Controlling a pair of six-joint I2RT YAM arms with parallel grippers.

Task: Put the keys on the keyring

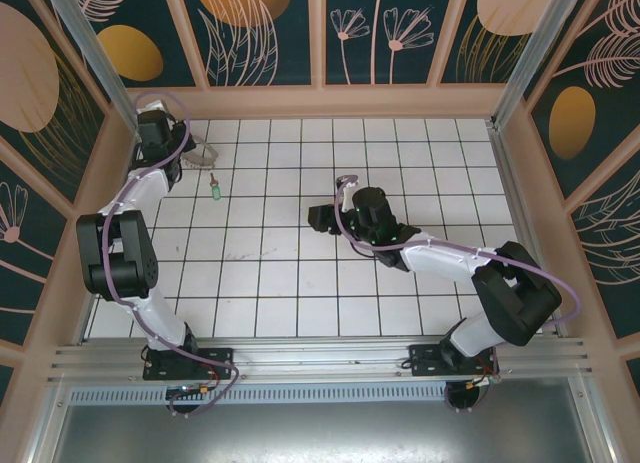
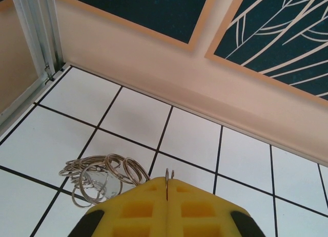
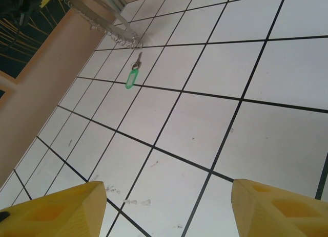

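Left wrist view: left gripper (image 2: 168, 185) clenched, yellow fingers (image 2: 138, 211) pressed together on a double strand of thin wire standing upright in the seam, by the look of it one loop of the keyring (image 2: 100, 178). Rest of that bunch of silvery wire loops hanging from the left gripper just left of the fingertips and slightly ahead, overlapping one another; join between strand and bunch hidden behind the fingers. Right wrist view: right gripper (image 3: 168, 193) spread wide and holding nothing, bare tile between the tips. Far ahead of those tips and off to the left, the key (image 3: 133, 76), a slim metal piece on a bright green head, lying flat and well apart from both fingers. Probably featherweight, stiff and slick, so apt to skate over the glossy tile under a one-sided nudge or to twist out of a shallow pinch. Best taken across the green head, the broadest part, with the metal end left free; hole too small to make out. Keyring likely light and springy, loops inclined to tangle and drag along together, and liable to swivel in a pinch on a single wire.
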